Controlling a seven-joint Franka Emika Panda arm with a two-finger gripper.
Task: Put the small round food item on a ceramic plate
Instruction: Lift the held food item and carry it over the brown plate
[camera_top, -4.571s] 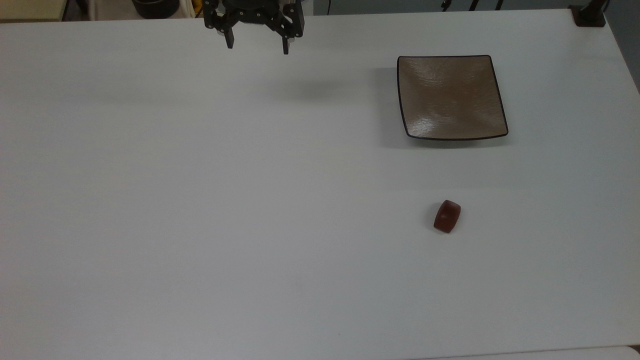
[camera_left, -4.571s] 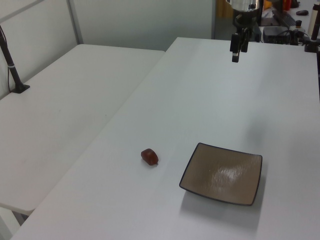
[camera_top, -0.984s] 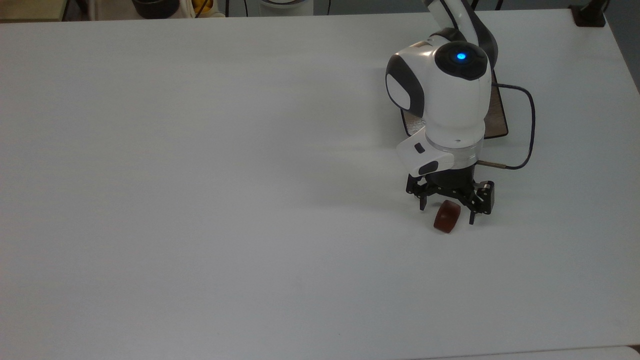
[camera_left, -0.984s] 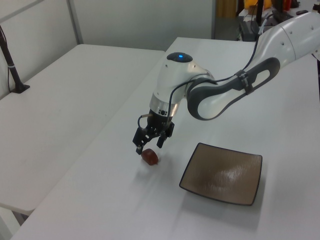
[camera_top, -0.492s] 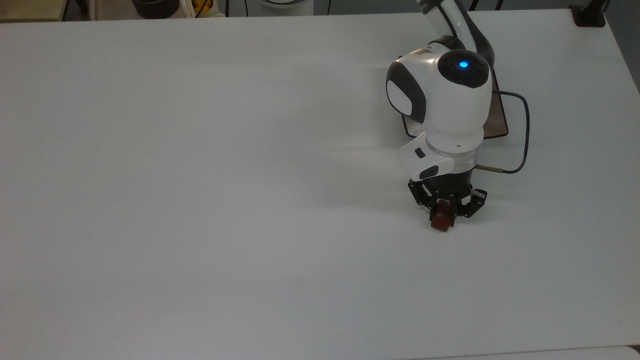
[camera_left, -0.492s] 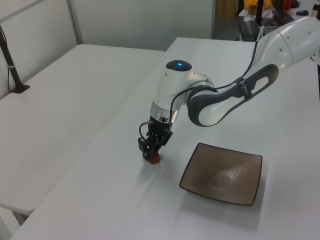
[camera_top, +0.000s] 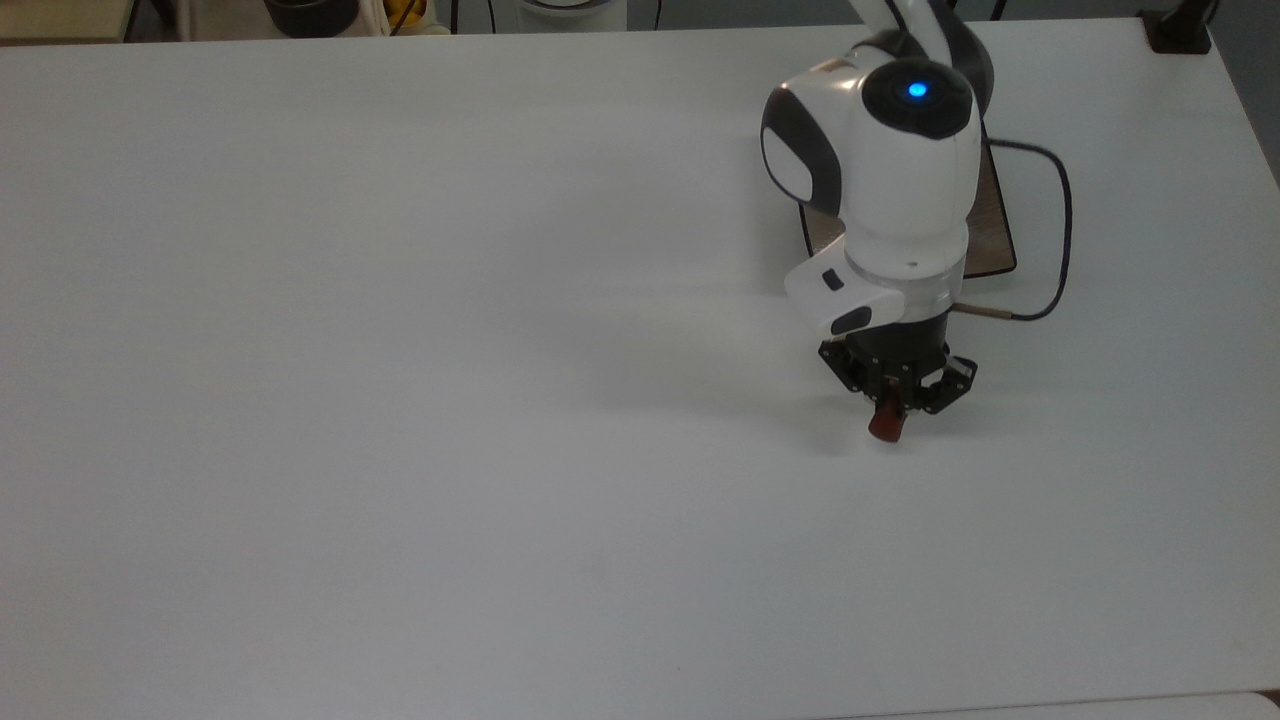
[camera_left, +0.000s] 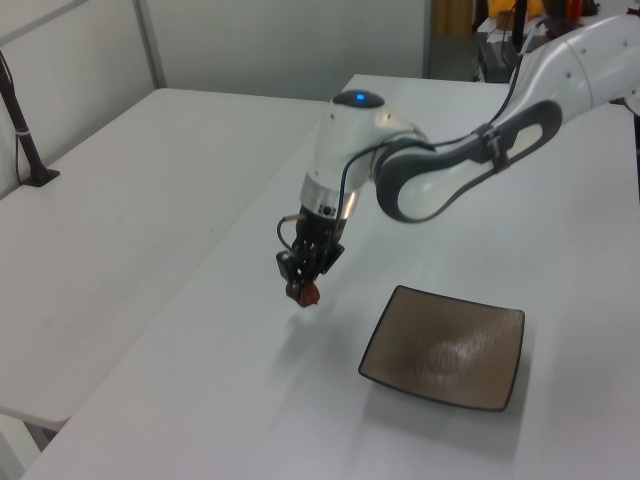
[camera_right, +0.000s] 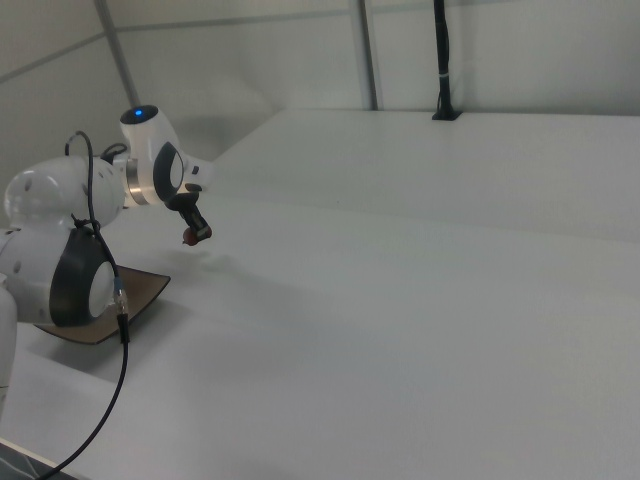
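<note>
The black two-finger gripper (camera_left: 304, 283) pinches the small dark reddish-brown glossy food lump (camera_left: 304, 292) and holds it clear above the white table (camera_left: 250, 400). The square brownish-tan ceramic plate with a thin dark rim (camera_left: 445, 347) lies near the gripper, on the left view's right, apart from it. Bare tabletop surrounds the gripper on the other sides.

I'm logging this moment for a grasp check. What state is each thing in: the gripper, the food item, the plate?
gripper: shut on the small round food item, raised above the table
small round food item: held between the fingers, off the table
ceramic plate: flat on the table, nothing on it
</note>
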